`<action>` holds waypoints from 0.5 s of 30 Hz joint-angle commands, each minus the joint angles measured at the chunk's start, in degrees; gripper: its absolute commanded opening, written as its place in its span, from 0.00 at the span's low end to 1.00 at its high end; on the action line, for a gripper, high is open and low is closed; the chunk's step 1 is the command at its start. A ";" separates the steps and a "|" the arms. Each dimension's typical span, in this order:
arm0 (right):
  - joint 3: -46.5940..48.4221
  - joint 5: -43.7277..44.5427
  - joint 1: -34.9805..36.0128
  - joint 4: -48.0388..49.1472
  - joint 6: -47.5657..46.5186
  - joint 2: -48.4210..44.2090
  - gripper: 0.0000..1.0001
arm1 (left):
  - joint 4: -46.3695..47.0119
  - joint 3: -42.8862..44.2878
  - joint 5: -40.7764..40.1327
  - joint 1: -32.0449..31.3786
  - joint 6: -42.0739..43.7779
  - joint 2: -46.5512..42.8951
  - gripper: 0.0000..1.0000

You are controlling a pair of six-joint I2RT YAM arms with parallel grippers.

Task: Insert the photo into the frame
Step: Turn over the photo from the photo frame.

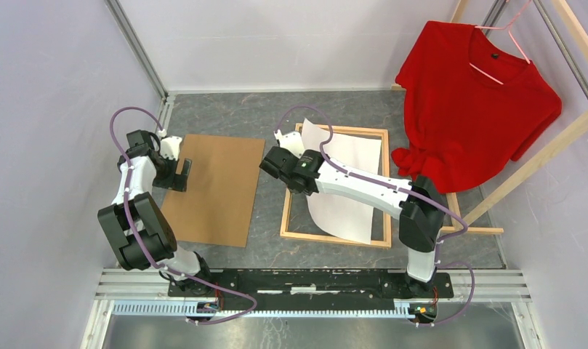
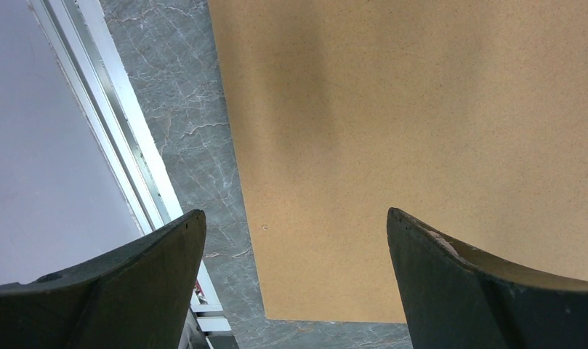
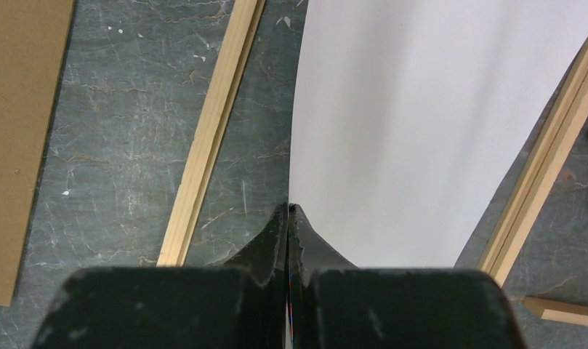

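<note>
my right hand [image 3: 288,211] is closed on the left long edge of the photo [image 3: 436,131], pinching it flat between both fingers. the photo shows only its white back; the printed face is not visible. the sheet bows from the grip down into the opening of the frame [image 3: 211,131], which lies flat on the worktop [image 1: 276,109]. one far corner appears to overlap the far rail.

handling, as judged: the photo is light, thin and limp. it bends under its own weight and will crease readily, so hold it by the margin only, with a flat pinch and no twist. the surface is probably smooth and may slide out of a weak grip. lower the free edge against the right rail first, then lay the gripped edge down.

my left hand [image 2: 294,214] is open, holding nothing, above the brown backing board [image 2: 421,109] beside the frame. the board looks stiff; take it at an edge.
</note>
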 commanded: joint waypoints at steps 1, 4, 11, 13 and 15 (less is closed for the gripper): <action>1.36 0.63 0.31 1.66 -2.21 -0.26 0.00 | 1.03 0.35 0.17 -0.31 0.41 -0.79 1.00; 0.85 1.88 0.23 1.09 -1.89 -0.73 0.00 | 1.03 0.35 0.21 -0.27 0.45 -0.70 1.00; -2.29 3.13 0.31 1.34 -6.55 -1.87 0.00 | 1.03 0.31 -0.07 -0.31 0.48 -0.86 1.00; -3.74 4.14 0.37 0.68 -6.87 -2.31 0.00 | 1.03 0.35 -0.18 -0.35 0.47 -0.79 1.00; -4.70 4.54 0.37 0.26 -7.11 -2.68 0.00 | 1.03 0.48 -0.06 -0.39 0.48 -0.79 1.00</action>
